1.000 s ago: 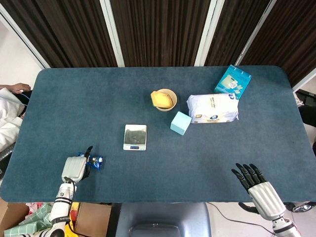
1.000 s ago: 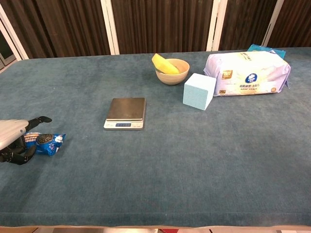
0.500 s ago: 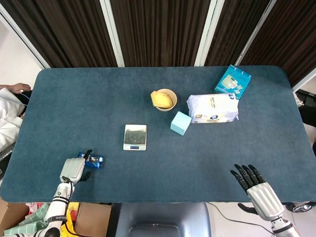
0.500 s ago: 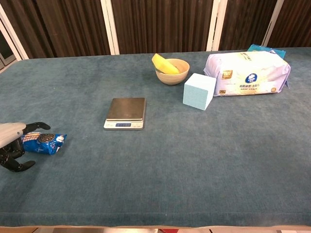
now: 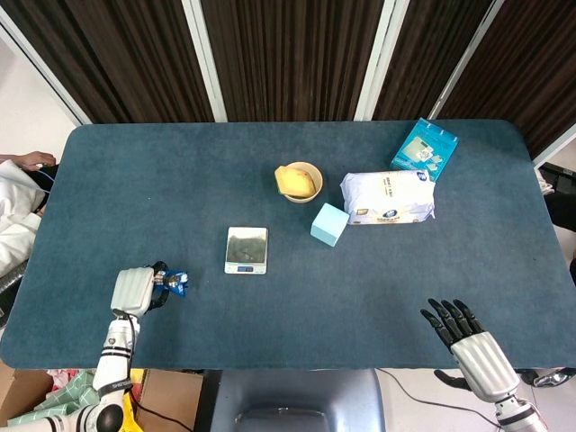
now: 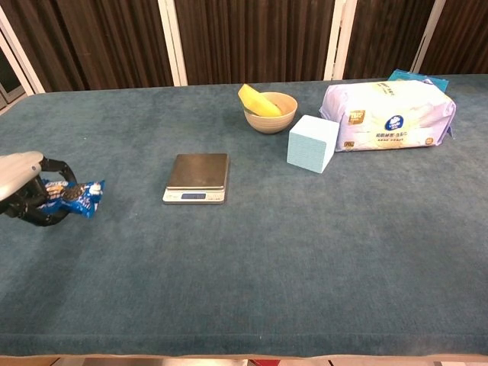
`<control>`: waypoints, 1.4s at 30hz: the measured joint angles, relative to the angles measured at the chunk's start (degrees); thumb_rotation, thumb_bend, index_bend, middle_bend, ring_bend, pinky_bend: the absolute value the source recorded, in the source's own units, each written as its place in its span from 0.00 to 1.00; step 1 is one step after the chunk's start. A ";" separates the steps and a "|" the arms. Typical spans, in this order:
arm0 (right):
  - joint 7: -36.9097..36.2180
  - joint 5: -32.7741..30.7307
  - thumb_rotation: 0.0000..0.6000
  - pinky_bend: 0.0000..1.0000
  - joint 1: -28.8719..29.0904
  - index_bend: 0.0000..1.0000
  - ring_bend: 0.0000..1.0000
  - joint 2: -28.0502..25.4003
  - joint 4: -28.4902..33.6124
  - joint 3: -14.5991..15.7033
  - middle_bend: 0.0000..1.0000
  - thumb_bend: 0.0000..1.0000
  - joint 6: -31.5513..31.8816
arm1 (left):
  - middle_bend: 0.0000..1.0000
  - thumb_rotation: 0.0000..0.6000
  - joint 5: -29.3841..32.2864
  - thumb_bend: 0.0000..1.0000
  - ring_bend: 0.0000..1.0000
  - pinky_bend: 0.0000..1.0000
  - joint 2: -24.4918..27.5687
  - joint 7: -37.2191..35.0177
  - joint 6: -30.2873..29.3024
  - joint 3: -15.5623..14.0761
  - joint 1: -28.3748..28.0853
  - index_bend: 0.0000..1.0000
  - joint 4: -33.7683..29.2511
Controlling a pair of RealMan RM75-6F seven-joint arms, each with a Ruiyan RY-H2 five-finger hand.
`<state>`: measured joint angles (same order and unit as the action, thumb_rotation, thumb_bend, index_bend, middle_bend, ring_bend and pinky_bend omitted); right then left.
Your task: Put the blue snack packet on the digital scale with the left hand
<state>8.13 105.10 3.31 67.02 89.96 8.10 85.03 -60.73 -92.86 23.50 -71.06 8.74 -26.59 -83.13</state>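
My left hand (image 5: pixel 133 292) (image 6: pixel 27 191) grips the blue snack packet (image 5: pixel 172 283) (image 6: pixel 76 197) and holds it off the table at the near left. The packet sticks out to the right of the fingers. The digital scale (image 5: pixel 247 249) (image 6: pixel 197 177) sits flat on the blue cloth, to the right of the packet and a little farther back, with nothing on its steel plate. My right hand (image 5: pixel 468 337) hovers at the near right edge with its fingers spread and nothing in them; the chest view does not show it.
A tan bowl (image 5: pixel 300 181) (image 6: pixel 270 111) with a yellow item stands behind the scale. A light blue cube (image 5: pixel 329 224) (image 6: pixel 313 142), a white tissue pack (image 5: pixel 388 197) (image 6: pixel 389 116) and a teal box (image 5: pixel 424 149) lie at the back right.
My left hand closed on the blue packet and lifted it off the cloth, moving up and slightly toward the scale. The right hand barely moved.
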 measured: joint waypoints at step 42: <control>-9.52 0.45 1.00 0.00 -0.48 0.00 0.00 -3.60 -1.24 -0.29 0.00 0.17 4.32 | 1.00 1.00 8.26 0.43 1.00 1.00 -24.14 7.74 8.33 14.45 -20.77 0.16 23.41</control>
<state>-1.39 105.55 2.83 63.42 88.72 7.82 89.35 -52.47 -117.00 31.24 -62.72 23.19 -47.36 -59.73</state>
